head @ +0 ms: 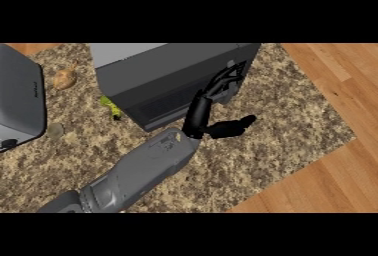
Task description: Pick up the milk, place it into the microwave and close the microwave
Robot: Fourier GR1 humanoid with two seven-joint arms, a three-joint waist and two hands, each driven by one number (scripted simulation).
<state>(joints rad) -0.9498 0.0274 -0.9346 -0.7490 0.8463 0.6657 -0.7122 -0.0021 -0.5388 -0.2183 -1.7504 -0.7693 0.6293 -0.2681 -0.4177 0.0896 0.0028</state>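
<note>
Microwave (170,75) stands upper middle on the speckled counter (288,125), its long side running left to right and its top cut off. The milk is out of sight. The left hand (199,116) lays straight, pressed-together fingers (220,86) against its right corner, thumb spread aside. A green item (111,106) peeks from behind it.

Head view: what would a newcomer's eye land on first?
The black left robot hand at centre, fingers straight against the dark microwave at top centre. Left of the microwave, a brown lump and a green item lie on the counter.
</note>
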